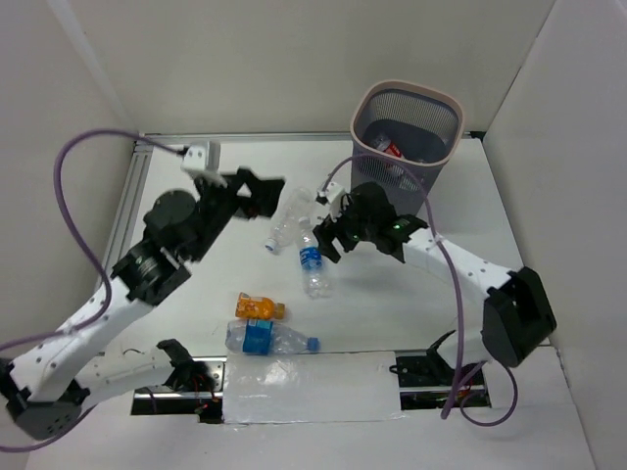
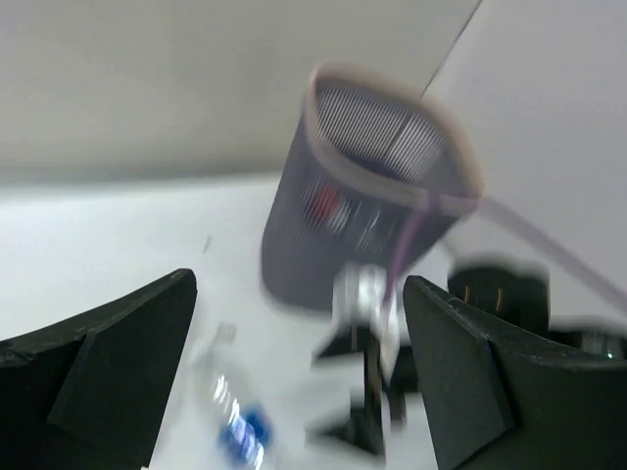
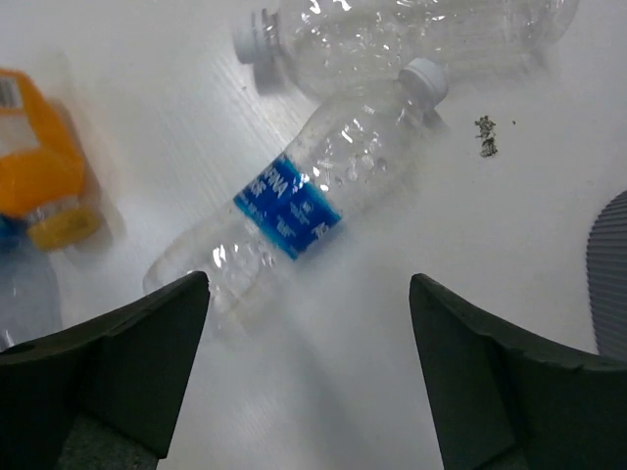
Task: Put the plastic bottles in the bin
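All the bottles are thin plastic. The blue-label bottle (image 3: 294,211) is clear, glossy and kinda crinkled, with a shiny printed film wrap and a smooth white cap. The unlabelled bottle (image 3: 411,29) is the same crinkly clear stuff and catches glare all over. The orange bottle (image 3: 39,157) looks smoother and less see-through. The bin (image 1: 411,113) is dark matt mesh with a smooth pale rim. The table (image 1: 392,294) is plain matt white. The right gripper (image 3: 306,284) has dull black fingers (image 3: 509,382), slightly grainy, almost rubbery. The purple cable (image 1: 59,176) looks like a smooth plastic sheath.
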### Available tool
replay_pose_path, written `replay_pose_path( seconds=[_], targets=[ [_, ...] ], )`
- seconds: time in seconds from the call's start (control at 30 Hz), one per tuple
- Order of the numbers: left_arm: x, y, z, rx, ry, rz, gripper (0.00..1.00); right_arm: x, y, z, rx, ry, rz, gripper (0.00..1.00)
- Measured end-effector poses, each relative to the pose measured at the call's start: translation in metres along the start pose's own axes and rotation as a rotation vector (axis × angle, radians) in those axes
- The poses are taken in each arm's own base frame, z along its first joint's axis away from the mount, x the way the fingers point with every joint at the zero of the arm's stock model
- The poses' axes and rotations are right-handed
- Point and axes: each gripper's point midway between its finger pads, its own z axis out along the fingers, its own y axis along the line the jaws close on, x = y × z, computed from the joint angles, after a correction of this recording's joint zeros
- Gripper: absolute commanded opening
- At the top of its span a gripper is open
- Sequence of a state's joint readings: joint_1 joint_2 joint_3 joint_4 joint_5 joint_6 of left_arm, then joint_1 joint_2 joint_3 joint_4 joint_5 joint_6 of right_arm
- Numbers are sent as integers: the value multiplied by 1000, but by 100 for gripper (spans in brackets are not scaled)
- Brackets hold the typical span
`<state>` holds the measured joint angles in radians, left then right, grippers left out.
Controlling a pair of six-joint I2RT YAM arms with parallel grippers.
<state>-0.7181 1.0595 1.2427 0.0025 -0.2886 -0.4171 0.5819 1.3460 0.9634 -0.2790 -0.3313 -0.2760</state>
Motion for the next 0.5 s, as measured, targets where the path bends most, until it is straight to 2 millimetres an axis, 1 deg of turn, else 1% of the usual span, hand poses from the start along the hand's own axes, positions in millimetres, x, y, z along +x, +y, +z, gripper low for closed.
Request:
replay_pose_path(
  seconds=[0.07, 0.1, 0.2, 0.27, 0.33, 0.37, 0.47, 0.5],
  targets=[
    [42, 22, -37, -78, 100, -48, 99, -2, -2, 19, 35, 24, 72, 93],
    [65, 33, -56, -118, 151, -83, 99, -1, -3, 28, 49, 39, 110, 100],
    [142, 70, -103, -265, 324, -159, 99, 6, -7, 58, 82, 95, 220, 100],
    [185, 96, -133, -372, 425, -177, 99, 12, -10, 75, 100, 128, 275, 100],
    [205, 113, -154, -449, 477, -188, 99, 22, -9, 88, 113, 163, 312, 100],
    [209, 119, -161, -478, 486, -193, 99, 27, -8, 95, 116, 180, 326, 100],
    [208, 125, -167, -515, 479, -214, 99, 39, -5, 111, 129, 222, 351, 100],
    [208, 126, -169, -523, 480, -211, 99, 43, -5, 117, 134, 236, 361, 95]
  ],
)
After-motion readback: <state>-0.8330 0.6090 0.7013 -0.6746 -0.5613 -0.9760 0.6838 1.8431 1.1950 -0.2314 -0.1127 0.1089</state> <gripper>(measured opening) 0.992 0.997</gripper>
